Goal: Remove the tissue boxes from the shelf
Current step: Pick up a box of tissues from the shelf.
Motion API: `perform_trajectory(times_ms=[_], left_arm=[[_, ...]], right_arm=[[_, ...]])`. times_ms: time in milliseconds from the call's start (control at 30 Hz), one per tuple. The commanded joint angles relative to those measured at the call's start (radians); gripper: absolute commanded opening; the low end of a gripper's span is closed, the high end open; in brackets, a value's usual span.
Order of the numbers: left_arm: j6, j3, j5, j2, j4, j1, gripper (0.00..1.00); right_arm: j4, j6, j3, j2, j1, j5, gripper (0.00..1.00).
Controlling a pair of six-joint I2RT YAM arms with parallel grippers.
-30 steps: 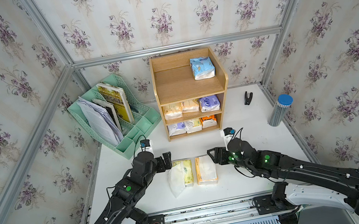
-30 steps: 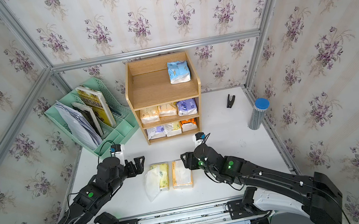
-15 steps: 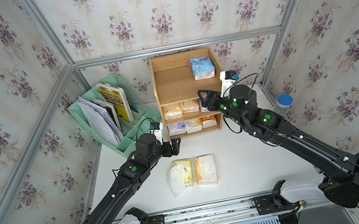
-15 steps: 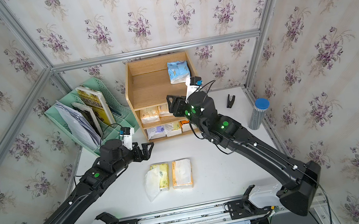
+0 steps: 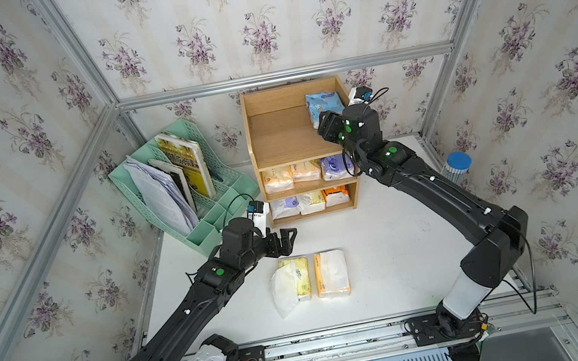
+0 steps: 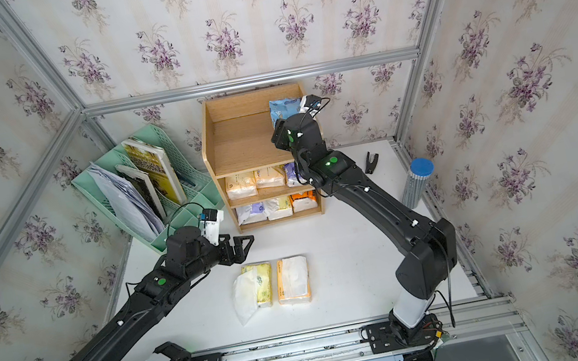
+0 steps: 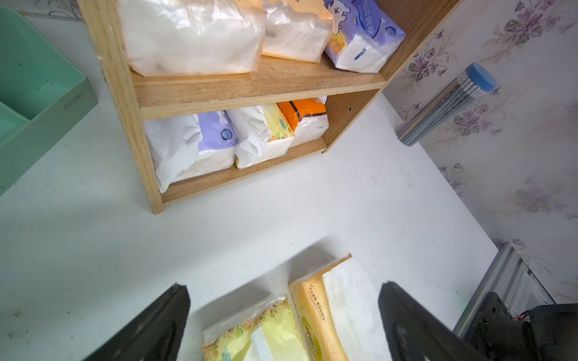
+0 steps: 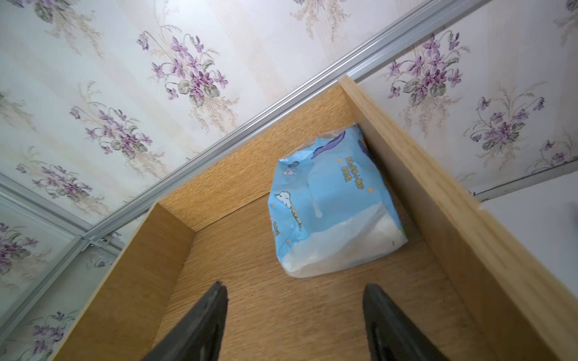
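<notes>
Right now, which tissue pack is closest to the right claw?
The light blue pack, alone on top of the shelf, just ahead of the open right gripper.

- Up goes the right arm (image 5: 441, 195)! A second ago the right gripper (image 5: 325, 124) sat low, well out in front of the shelf (image 5: 285, 142). Now it hangs over the shelf's top tier.
- Half a second back it was level with the shelf's middle tier, so it has climbed a tier since.
- It now faces the blue pack (image 5: 324, 104) by the shelf's right panel, close but apart.
- The left gripper (image 5: 286, 238) has slid forward too, from well in front of the shelf to near its lower left front corner.
- The left arm (image 5: 182, 314) is stretched farther out toward the shelf.
</notes>
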Motion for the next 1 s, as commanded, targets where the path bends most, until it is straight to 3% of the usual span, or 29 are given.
perform_trajectory(times_ms=[0,367,567,967], left_arm=[[-0.021,-0.012,0.038,-0.006,0.06,0.001,0.99],[-0.009,-0.036,0.049,-0.066,0.0,0.0,0.99],[-0.004,-0.063,0.044,-0.104,-0.033,0.001,0.99],[-0.05,-0.071,0.046,-0.142,-0.075,-0.001,0.99]], right_arm=[[0.012,0.008,0.027,0.036,0.0,0.055,0.73],[0.001,0.009,0.161,0.207,-0.009,0.09,0.73],[0.008,-0.031,0.184,0.245,-0.013,0.087,0.68],[0.009,-0.101,0.175,0.213,-0.013,-0.072,0.19]])
